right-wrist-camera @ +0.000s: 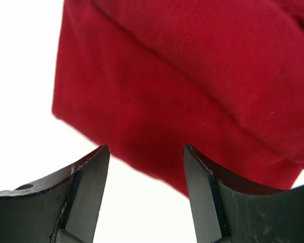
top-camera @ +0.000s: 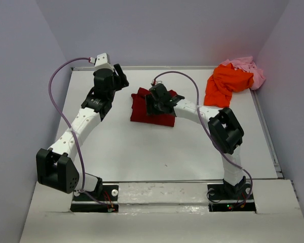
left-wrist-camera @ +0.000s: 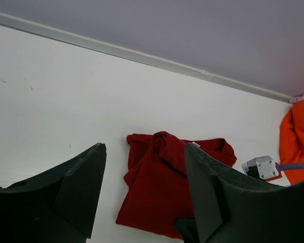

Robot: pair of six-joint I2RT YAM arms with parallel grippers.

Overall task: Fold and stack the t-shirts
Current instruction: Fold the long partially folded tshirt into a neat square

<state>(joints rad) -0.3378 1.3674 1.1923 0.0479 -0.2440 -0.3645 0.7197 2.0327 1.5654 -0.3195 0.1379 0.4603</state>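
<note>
I see the right gripper (right-wrist-camera: 145,149) spread over the red shirt (top-camera: 139,110) near the tabletop's (top-camera: 167,152) far edge, and the left gripper (left-wrist-camera: 145,147) spread nearby. The orange shirt (top-camera: 225,83) and pink shirt (top-camera: 249,68) are heaped in the far right corner.

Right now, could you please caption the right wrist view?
Open right fingers frame the dark red t-shirt on the table.

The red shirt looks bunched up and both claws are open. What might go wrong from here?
1. The right gripper hangs open close over the dark red shirt; it may pinch several layers, or only one, and spoil the fold.
2. The left gripper is off to the side, so nothing pins the cloth if it slides.
3. The orange shirt and pink shirt lie heaped together in the far corner; lifting one may drag the other.
</note>
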